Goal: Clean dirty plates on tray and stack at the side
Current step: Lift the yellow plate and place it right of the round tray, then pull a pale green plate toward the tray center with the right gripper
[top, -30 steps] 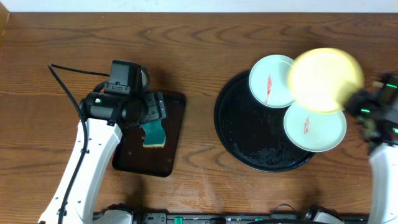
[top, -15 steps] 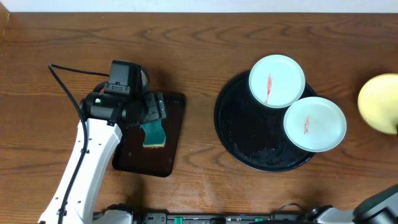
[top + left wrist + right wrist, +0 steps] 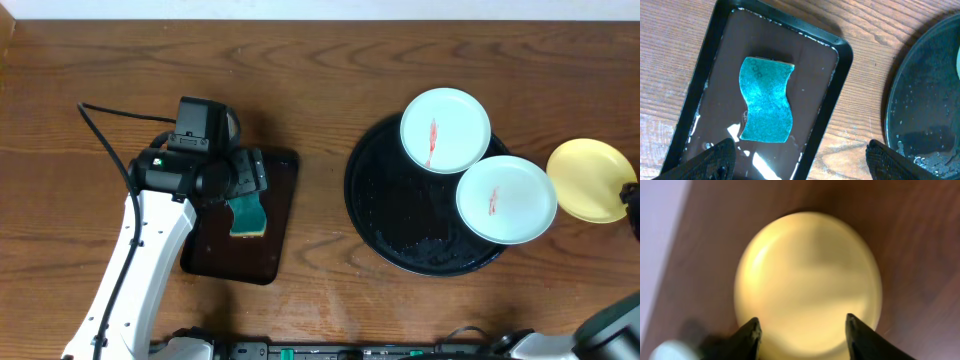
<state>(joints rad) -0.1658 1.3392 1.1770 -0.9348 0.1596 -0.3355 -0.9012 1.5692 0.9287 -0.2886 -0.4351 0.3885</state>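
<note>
Two white plates with red smears, one at the back [image 3: 446, 130] and one nearer [image 3: 506, 199], rest on the right part of the round black tray [image 3: 385, 210]. The pale yellow plate [image 3: 588, 180] lies on the wood just right of the tray. It fills the right wrist view [image 3: 807, 280], blurred. My right gripper [image 3: 802, 330] is at that plate's right edge with its jaws apart, open; only a dark bit of it shows at the overhead view's right edge [image 3: 632, 200]. My left gripper [image 3: 800, 155] hangs wide open and empty over the small rectangular tray.
A teal sponge [image 3: 247, 215] lies in the wet dark rectangular tray [image 3: 280, 170] at left, also seen from the left wrist [image 3: 766, 101]. The black tray's rim [image 3: 925, 100] shows at that view's right. A black cable [image 3: 100, 130] runs along the left.
The yellow plate travelled from above the tray out to the right and now lies on the table. My right gripper's jaws have come apart. The left arm stayed still.
</note>
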